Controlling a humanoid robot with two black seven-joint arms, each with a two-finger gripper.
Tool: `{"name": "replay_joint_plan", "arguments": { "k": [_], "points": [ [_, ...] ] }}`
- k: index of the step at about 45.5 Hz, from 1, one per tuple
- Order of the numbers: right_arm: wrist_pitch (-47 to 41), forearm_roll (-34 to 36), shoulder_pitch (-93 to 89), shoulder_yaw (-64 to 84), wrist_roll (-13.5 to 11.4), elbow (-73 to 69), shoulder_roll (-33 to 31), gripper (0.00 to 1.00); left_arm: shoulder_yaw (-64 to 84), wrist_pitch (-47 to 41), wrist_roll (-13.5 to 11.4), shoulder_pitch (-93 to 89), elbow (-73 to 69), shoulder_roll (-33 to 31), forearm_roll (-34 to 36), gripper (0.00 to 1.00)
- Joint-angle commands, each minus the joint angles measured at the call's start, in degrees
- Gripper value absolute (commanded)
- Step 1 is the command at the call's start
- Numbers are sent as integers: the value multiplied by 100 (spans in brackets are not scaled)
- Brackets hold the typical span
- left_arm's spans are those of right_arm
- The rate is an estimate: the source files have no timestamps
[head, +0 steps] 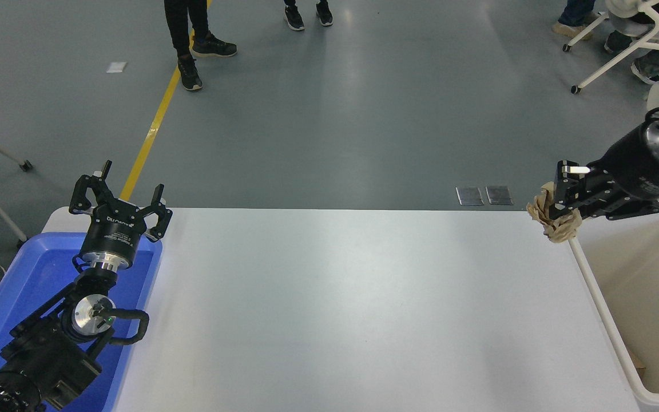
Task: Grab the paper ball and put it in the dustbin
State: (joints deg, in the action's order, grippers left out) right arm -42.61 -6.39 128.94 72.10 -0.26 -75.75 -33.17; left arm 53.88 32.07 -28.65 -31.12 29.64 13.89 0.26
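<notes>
Carry step: right claw (561, 213) clamped on the paper ball (554, 220).
Next: swing right over the dustbin (598, 300), then release; left claw (120, 197) parked, spread apart.

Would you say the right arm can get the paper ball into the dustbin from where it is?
Probably yes. The right end effector holds the paper ball in the air beside the dustbin, whose open top has nothing over it.

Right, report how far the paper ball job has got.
Done: the paper ball is off the table, clamped in the right gripper. In hand: it hangs by the dustbin's far left corner. Left: carry it over the opening and release. Left gripper parked, open.
</notes>
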Motion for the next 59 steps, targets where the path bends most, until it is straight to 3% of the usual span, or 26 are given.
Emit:
{"name": "replay_joint_plan", "arguments": {
  "k": [1,22,36,48,59],
  "points": [
    [-152,-20,377,6,-1,8,-85,0,0,1,0,1,-2,0,0,98],
    [6,-55,-79,102,-1,402,-207,0,0,1,0,1,-2,0,0,98],
    [762,68,-2363,15,-10,3021,-181,0,9,1,0,1,-2,0,0,98],
    [1360,568,-4358,-424,-10,4744,-155,0,0,1,0,1,7,0,0,98],
    [2800,894,-6152,-1435,-1,5720,-155,0,0,1,0,1,-2,0,0,98]
  ]
}}
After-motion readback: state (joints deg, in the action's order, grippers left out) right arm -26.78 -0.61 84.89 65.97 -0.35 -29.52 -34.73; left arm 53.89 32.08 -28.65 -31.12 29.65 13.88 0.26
